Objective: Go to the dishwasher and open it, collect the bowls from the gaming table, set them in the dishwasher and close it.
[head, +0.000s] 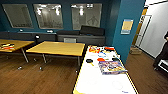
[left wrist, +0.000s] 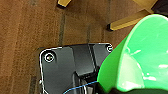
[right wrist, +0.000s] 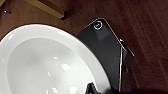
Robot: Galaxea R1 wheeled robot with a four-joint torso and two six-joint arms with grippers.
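Holding green bowl in left gripper, white bowl in right.

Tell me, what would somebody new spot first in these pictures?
Probably the bright green bowl, big and shiny in the left wrist view above the brown wooden floor. Next, the round white bowl in the right wrist view. Farther off, the long white table has colourful things piled at its far end, beside the yellow tables.
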